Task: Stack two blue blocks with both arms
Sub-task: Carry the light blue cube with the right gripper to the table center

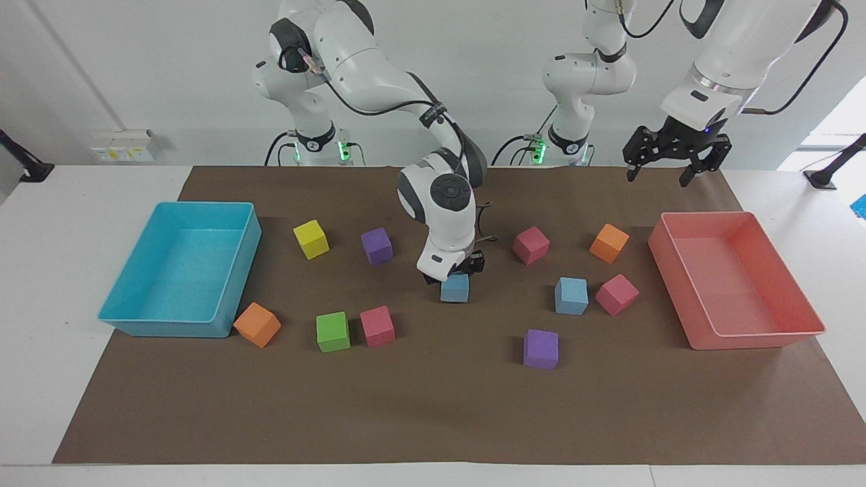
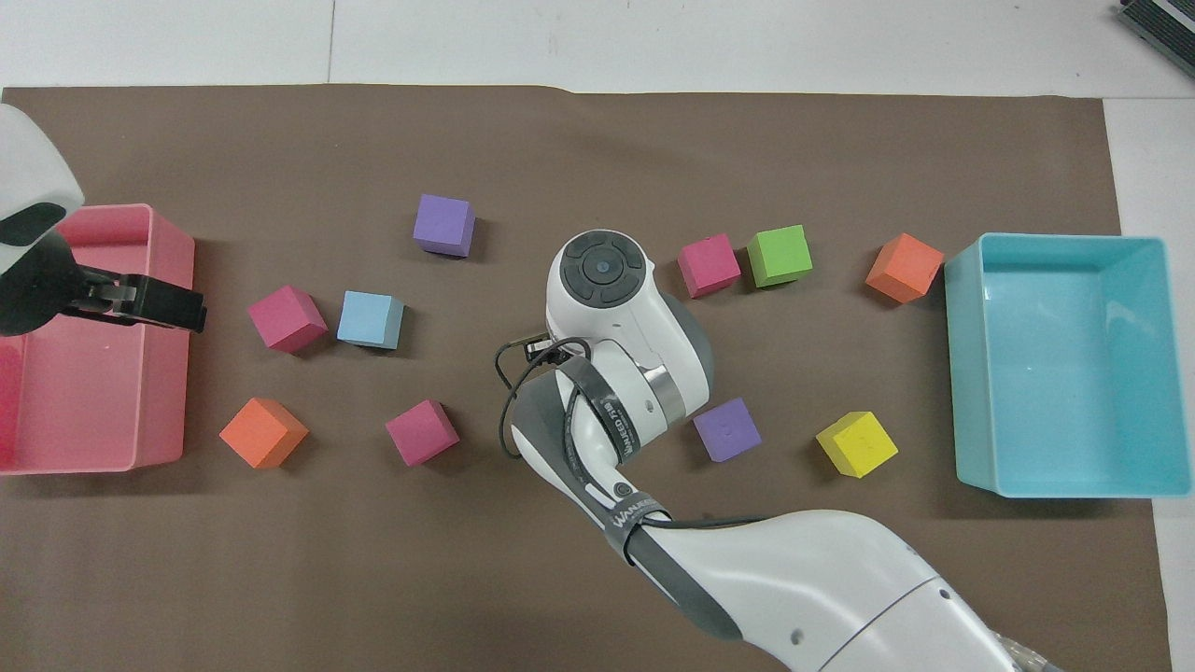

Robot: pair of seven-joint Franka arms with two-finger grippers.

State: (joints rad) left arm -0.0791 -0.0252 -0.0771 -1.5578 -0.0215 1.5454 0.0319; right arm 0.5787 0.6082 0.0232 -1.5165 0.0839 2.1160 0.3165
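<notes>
Right pincer (image 1: 454, 269) gripping sky-blue foam cube (image 1: 454, 289), matte, square-edged

My right arm (image 1: 379, 74) reaches out from its base and bends down at the wrist, so its end effector (image 1: 454, 269) points at the worktop with both fingers clamped on a blue block (image 1: 454, 288) near the middle. My left arm (image 1: 731, 40) waits, held high over the worktop's edge at its own end, its end effector (image 1: 666, 172) hanging with fingers spread and nothing between them.
</notes>
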